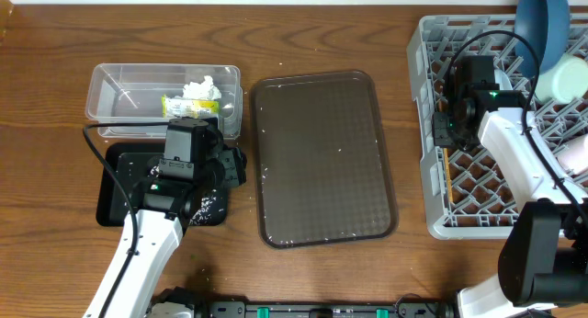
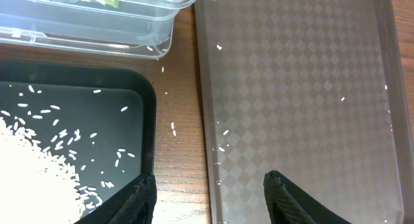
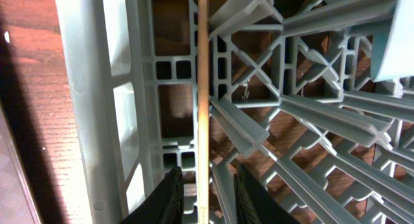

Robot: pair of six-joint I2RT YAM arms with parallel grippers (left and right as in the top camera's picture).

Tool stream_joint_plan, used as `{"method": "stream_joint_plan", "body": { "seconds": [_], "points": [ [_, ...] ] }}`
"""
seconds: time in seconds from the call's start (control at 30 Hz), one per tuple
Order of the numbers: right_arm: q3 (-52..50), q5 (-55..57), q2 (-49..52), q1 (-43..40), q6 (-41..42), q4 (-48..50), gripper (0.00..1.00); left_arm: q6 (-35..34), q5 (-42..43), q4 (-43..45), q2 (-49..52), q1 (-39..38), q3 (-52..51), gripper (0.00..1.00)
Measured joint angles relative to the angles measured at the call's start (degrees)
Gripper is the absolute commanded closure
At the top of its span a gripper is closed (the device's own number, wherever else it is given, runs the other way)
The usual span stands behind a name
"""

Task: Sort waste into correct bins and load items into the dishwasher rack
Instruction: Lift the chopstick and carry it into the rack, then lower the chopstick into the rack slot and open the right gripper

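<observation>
Fingers of the right pincer [image 3: 207, 169] stood slightly parted and gripped nothing. The chopstick [image 3: 202, 88] lay loose between them, along the edge of the rack [image 3: 97, 120] that faced the brown tray [image 1: 322, 153].

The stick was thin and the lattice holes were wide. A nudge from either finger on lifting away could probably tip it through to the surface [image 1: 55, 42], or drag it up and out. Upright pegs crowded the pincer closely. A blue plate [image 1: 542, 19] and a white bowl [image 1: 562, 79] stood at the rack's corner farthest from the brown tray.

On the other side of the brown tray, the left pincer [image 2: 210, 185] hung open and empty over the gap beside the black tray [image 2: 145, 101], which held a heap of rice [image 2: 32, 172]. Stray grains dotted the gap and the brown tray itself, and a careless sweep there could likely scatter them wider. Behind the black tray, the clear tub [image 2: 97, 30] held the wrapper [image 1: 179, 105] and tissue [image 1: 200, 86].
</observation>
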Motion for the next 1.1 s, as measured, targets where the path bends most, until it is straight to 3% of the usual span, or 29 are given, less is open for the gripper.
{"method": "stream_joint_plan", "body": {
  "seconds": [0.13, 0.17, 0.2, 0.23, 0.37, 0.6, 0.9, 1.1],
  "points": [
    [0.0, -1.97, -0.02, 0.0, 0.61, 1.73, 0.7, 0.04, 0.0, 0.0, 0.0, 0.0, 0.0, 0.44],
    [0.0, -2.64, -0.07, 0.0, 1.07, 2.45, 0.62, 0.13, 0.0, -0.02, 0.0, 0.0, 0.0, 0.44],
    [0.0, -3.17, -0.22, 0.0, 1.6, 3.39, 0.48, 0.35, 0.0, -0.02, 0.0, 0.0, 0.0, 0.44],
    [-0.02, -3.72, -0.55, -0.02, 1.92, 4.22, 0.36, 0.48, 0.0, -0.02, 0.0, 0.0, 0.0, 0.36],
    [0.0, -7.37, -4.72, -1.29, 2.95, 9.6, 0.01, 1.66, 0.0, -0.13, 0.0, 0.0, 0.57, 0.23],
    [0.0, -15.17, -8.7, -2.19, 2.93, 9.01, 0.01, 2.03, 0.0, -3.63, 0.0, 0.0, 3.13, 0.14],
    [-0.04, -17.29, -13.44, -7.15, 3.13, 1.84, 0.01, 2.14, -0.02, -7.76, -0.42, 0.0, 3.15, 0.12],
    [-0.2, -17.42, -19.26, -10.47, 3.13, 1.66, 0.01, 2.86, -3.3, -8.33, -5.97, 0.0, 3.15, 0.11]
  ]
}}
